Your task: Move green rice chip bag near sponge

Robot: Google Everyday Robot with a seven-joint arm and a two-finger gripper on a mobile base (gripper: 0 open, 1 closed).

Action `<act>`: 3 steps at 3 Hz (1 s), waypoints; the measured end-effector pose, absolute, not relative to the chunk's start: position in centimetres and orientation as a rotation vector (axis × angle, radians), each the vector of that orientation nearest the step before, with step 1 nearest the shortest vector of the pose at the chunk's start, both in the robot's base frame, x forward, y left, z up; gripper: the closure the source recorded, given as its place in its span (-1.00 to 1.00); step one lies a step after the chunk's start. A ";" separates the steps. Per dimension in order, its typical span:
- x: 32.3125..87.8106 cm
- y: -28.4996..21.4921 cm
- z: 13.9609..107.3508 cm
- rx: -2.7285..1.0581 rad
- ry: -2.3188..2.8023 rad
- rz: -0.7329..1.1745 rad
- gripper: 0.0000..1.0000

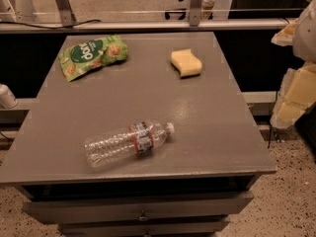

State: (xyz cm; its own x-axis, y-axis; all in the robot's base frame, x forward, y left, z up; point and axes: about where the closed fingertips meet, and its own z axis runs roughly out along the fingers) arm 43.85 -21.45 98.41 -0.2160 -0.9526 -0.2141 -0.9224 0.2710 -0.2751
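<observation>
The green rice chip bag (93, 56) lies flat at the far left of the grey table top (197, 132). The pale yellow sponge (186, 62) lies at the far right of the table, about a bag's length and a half to the right of the bag. My gripper (284, 78) hangs at the right edge of the view, off the table's right side and above floor level. Its pale yellow pads stand apart, open and empty. It is far from the bag and closer to the sponge.
A clear plastic water bottle (129, 143) with an orange-edged label lies on its side near the table's front. The table has drawers below its front edge. A metal rail (148, 25) runs behind the table. Speckled floor shows at the right.
</observation>
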 end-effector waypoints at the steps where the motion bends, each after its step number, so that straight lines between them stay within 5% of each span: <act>1: 44.1 -21.0 98.5 -1.700 2.192 -0.123 -1.00; 3: 52.6 -11.9 96.7 -1.644 1.985 0.089 -1.00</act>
